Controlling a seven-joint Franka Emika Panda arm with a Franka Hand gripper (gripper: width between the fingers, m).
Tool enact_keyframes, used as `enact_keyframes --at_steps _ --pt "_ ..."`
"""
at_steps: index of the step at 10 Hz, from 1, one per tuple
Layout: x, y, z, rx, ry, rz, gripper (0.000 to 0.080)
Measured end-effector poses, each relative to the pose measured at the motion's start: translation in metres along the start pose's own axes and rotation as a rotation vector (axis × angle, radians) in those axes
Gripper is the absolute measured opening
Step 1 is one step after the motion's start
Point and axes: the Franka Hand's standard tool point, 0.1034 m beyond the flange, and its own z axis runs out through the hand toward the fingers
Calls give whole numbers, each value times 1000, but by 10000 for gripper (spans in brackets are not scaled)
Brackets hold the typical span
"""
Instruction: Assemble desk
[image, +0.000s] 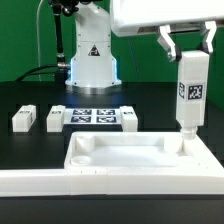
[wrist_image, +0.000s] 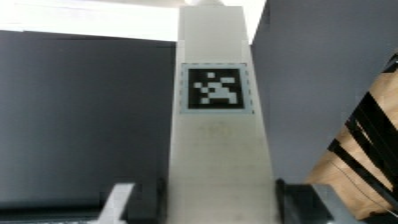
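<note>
Gripper (image: 188, 52) clamped on upright leg (image: 190, 95), seating at desk top (image: 128, 158) unclear

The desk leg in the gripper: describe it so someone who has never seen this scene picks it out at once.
Find the wide white desk top in the exterior view's foreground. Above its side on that view's right, the gripper clamps one leg. Unlike the loose legs lying on the black table, it stands upright.
</note>
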Motion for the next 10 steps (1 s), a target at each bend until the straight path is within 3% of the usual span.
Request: enact_keyframes --at_steps 10 --pt "-12 0 34 7 -35 -3 285"
